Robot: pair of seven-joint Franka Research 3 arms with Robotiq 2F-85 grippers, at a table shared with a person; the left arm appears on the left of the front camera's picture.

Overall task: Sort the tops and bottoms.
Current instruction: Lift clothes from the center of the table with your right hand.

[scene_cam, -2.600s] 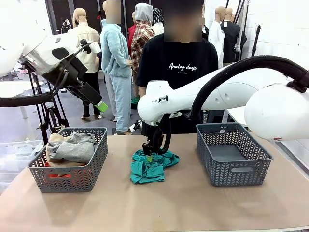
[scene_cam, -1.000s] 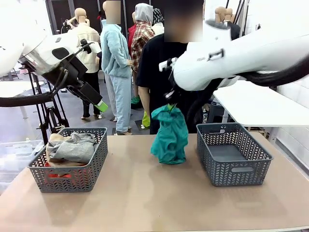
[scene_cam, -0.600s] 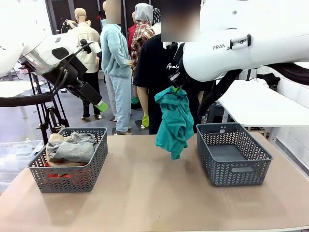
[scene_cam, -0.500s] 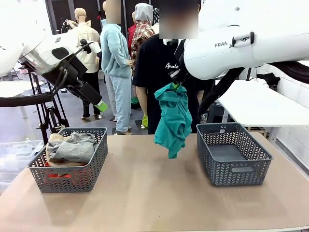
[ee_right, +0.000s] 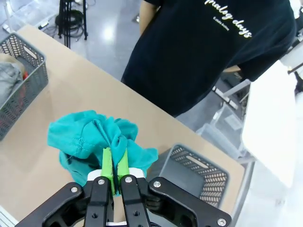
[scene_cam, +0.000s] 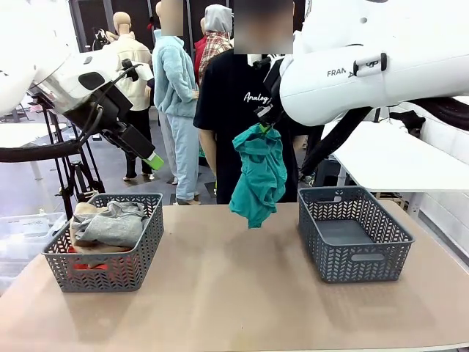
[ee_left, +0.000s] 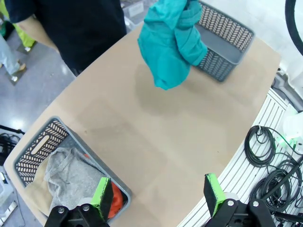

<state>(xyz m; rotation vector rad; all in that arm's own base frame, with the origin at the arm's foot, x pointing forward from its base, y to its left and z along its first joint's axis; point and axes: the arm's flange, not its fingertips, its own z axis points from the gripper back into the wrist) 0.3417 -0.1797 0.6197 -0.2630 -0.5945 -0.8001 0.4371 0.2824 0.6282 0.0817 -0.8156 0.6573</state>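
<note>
Near the desk's left edge, the left basket (scene_cam: 102, 253) already holds the grey top (scene_cam: 110, 224) over tan and orange-red cloth. The left claw (scene_cam: 154, 161) hovers above it, jaws wide and empty. The right claw (ee_right: 113, 165), pinched shut, dangles the teal top (scene_cam: 258, 180) over the desk's far edge; the right basket (scene_cam: 355, 235) sits empty. By my judgement, only this garment remains unsorted.

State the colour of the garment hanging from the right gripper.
Teal; the garment in the right gripper shows best in the front view.
</note>
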